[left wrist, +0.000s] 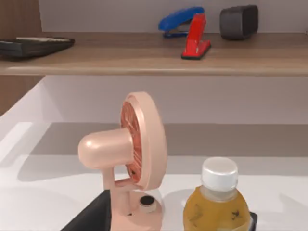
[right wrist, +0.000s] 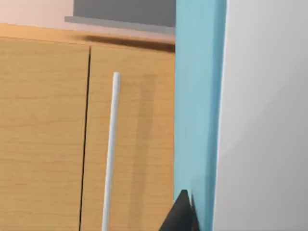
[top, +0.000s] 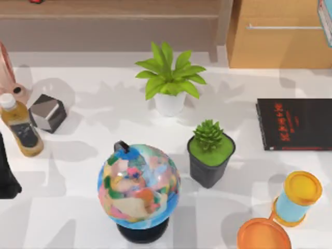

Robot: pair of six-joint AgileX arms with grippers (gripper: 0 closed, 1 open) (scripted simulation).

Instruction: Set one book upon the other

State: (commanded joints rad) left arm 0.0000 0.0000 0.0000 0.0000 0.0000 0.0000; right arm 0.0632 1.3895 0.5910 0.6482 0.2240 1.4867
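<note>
The teal book [right wrist: 199,96] stands on edge close in front of the right wrist camera, its white page edges [right wrist: 264,144] beside the cover. My right gripper [right wrist: 192,219] is shut on it, and one dark fingertip [right wrist: 180,211] rests against the teal cover. In the top view a corner of the teal book [top: 327,21] is held up at the far right, over the wooden cabinet. The black book [top: 294,123] with red characters lies flat on the table's right side, in front of the cabinet. My left arm [top: 6,176] is parked at the left edge, open.
A wooden cabinet [top: 280,33] stands at the back right, with an orange and blue hourglass [top: 295,199] in front of the black book. Two potted plants [top: 210,153] and a globe [top: 139,187] fill the middle. A bottle [top: 21,129], cube [top: 47,113] and pink fan [left wrist: 137,149] stand at the left.
</note>
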